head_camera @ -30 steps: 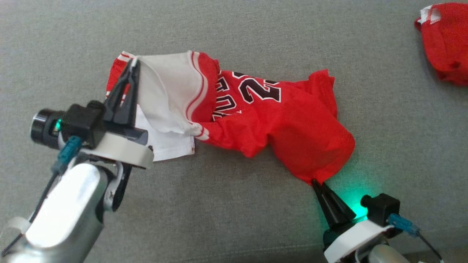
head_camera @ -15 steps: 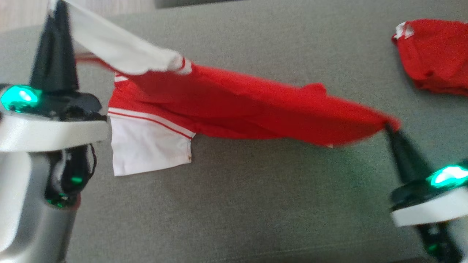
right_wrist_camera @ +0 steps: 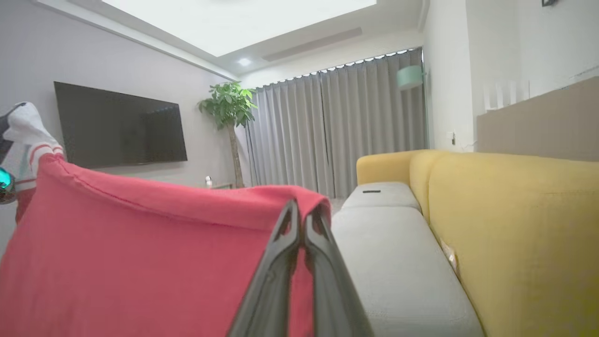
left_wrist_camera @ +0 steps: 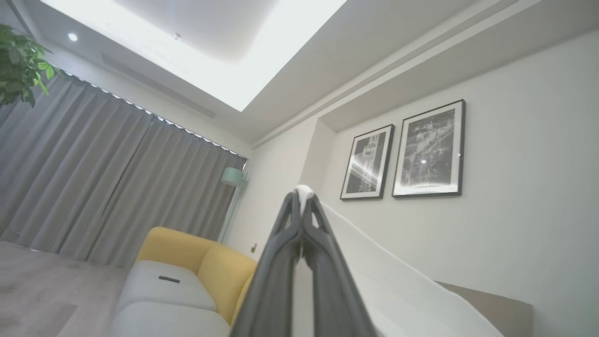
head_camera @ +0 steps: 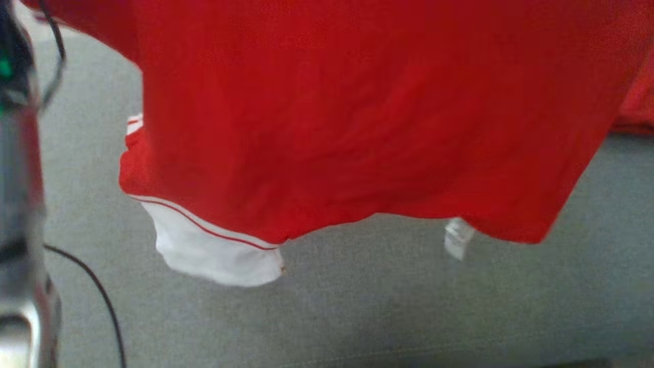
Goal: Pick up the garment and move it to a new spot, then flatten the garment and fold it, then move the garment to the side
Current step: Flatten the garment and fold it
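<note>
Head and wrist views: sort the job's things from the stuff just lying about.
Job: red garment, left hand, right hand, grey fabric surface.
Lying about: second red garment, remote, television, plant, framed pictures.

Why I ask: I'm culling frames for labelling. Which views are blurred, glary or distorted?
Head view: soft and smeared, the red jersey hanging close to the lens, the left arm blurred at the edge. Left wrist view: sharp, but the ceiling light panel is blown out and the view is tilted. Right wrist view: sharp; the jersey looks paler, pinkish.
</note>
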